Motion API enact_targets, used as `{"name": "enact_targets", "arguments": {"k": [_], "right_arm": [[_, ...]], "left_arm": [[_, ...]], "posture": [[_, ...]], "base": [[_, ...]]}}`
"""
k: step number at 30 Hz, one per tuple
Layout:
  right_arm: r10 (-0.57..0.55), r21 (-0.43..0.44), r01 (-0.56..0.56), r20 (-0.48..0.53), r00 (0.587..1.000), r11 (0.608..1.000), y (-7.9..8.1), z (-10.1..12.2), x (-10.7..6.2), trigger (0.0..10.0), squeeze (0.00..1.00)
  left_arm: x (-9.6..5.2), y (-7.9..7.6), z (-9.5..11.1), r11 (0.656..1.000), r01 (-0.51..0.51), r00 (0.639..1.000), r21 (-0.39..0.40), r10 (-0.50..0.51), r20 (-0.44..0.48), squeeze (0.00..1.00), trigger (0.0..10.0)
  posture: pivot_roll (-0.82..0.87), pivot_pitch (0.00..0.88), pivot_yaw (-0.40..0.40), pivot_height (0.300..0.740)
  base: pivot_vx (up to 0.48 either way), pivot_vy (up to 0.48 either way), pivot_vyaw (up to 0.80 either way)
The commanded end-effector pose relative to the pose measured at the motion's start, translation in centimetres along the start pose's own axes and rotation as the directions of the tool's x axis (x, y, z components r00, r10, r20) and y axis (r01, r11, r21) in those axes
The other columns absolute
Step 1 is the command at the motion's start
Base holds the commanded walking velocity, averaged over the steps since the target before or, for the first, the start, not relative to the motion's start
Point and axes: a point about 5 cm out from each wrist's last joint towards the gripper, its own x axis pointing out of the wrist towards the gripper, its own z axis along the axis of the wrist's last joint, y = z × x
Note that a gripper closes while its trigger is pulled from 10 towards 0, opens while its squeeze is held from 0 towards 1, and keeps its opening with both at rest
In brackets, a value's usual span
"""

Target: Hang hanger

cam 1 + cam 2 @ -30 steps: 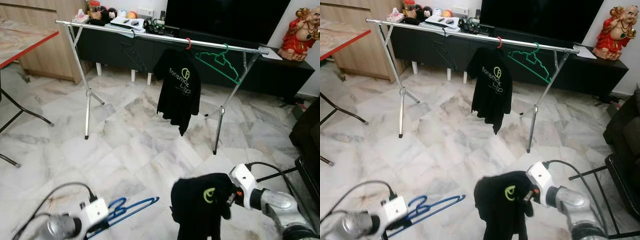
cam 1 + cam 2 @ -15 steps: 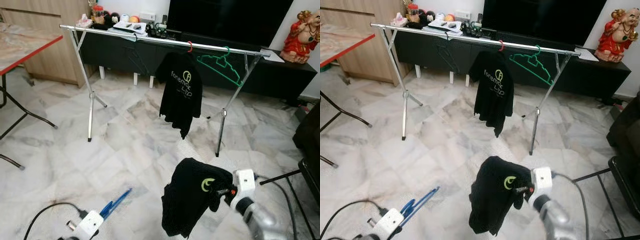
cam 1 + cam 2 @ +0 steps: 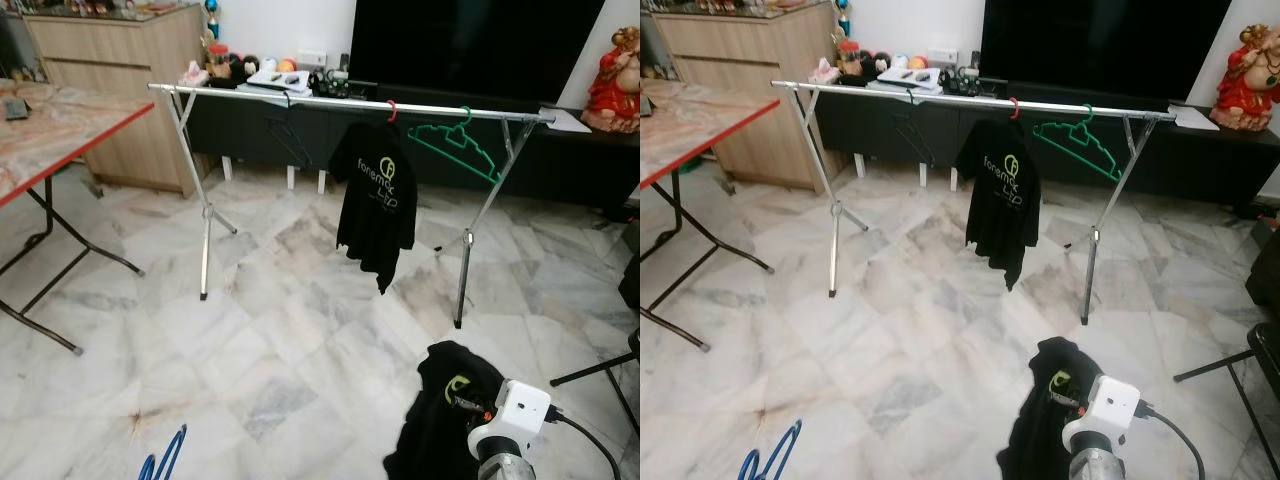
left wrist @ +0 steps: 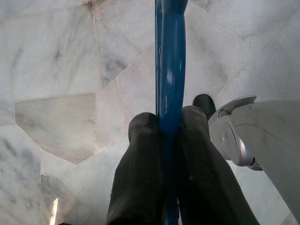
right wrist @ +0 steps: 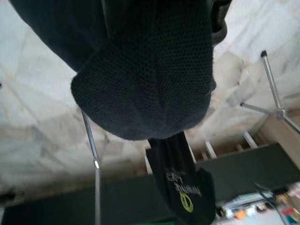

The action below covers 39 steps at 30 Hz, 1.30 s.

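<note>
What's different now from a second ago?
Both arms have dropped lower in the head view, which itself tilted up. The right gripper still holds the black shirt, the left gripper the blue hanger. The rack looks unchanged.

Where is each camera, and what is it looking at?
Left eye, right eye: on the head, looking down at the rack; the right arm holds a black shirt.
Left wrist: on the left arm, looking along its fingers, shut on a blue hanger.
Right wrist: on the right arm; the held shirt is close up.
Shared: right wrist and eyes both see the hung shirt.
</note>
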Motion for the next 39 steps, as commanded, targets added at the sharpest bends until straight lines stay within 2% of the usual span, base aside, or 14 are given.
{"name": "enact_targets", "arguments": {"k": [1, 4, 7, 9, 20, 26, 39], "right_arm": [[0.049, -0.033, -0.049, 0.02, 0.999, 0.998, 0.9, 0.8, -0.1, 10.0, 0.0], [0.084, -0.057, -0.084, -0.001, 0.996, 0.995, 1.3, 0.6, -0.7, 10.0, 0.0], [0.059, -0.092, -0.058, 0.011, 0.998, 0.994, 0.9, 0.9, -0.8, 10.0, 0.0], [-0.01, -0.061, 0.011, 0.008, 1.0, 0.998, 0.5, 0.9, -0.7, 10.0, 0.0], [-0.003, -0.07, 0.003, 0.005, 1.0, 0.998, 1.2, 1.1, -1.2, 10.0, 0.0], [-0.007, -0.065, 0.008, 0.01, 1.0, 0.998, 1.5, 1.4, -0.8, 10.0, 0.0], [0.006, -0.057, -0.005, 0.022, 1.0, 0.998, 2.7, 1.8, -0.1, 10.0, 0.0]], "left_arm": [[0.1, -0.2, 0.2, 0.999, 0.006, 1.0, -0.032, -0.006, 0.007, 0.0, 10.0], [0.3, -0.5, 0.9, 0.999, 0.019, 0.999, -0.051, -0.018, 0.026, 0.0, 10.0], [0.5, -0.6, 1.3, 0.997, 0.022, 0.999, -0.078, -0.02, 0.032, 0.0, 10.0], [0.5, -1.1, 1.4, 0.997, 0.039, 0.999, -0.072, -0.037, 0.032, 0.0, 10.0], [0.5, -1.7, 1.3, 0.994, 0.054, 0.998, -0.099, -0.051, 0.037, 0.0, 10.0], [0.6, -2.0, 1.4, 0.992, 0.062, 0.998, -0.11, -0.06, 0.026, 0.0, 10.0], [0.9, -1.7, 2.2, 0.994, 0.06, 0.998, -0.087, -0.059, 0.02, 0.0, 10.0]], "posture": [[-0.06, 0.0, -0.019, 0.74], [-0.05, 0.0, -0.025, 0.74], [-0.05, 0.0, -0.027, 0.74], [-0.05, 0.0, -0.028, 0.74], [-0.06, 0.0, -0.035, 0.74], [-0.06, 0.0, -0.031, 0.74], [-0.05, 0.025, -0.02, 0.74]], "base": [[0.0, 0.0, 0.0], [0.0, 0.0, 0.0], [0.0, 0.0, 0.0], [0.0, 0.0, 0.0], [0.0, 0.0, 0.0], [0.0, 0.0, 0.0], [0.0, 0.434, 0.0]]}}
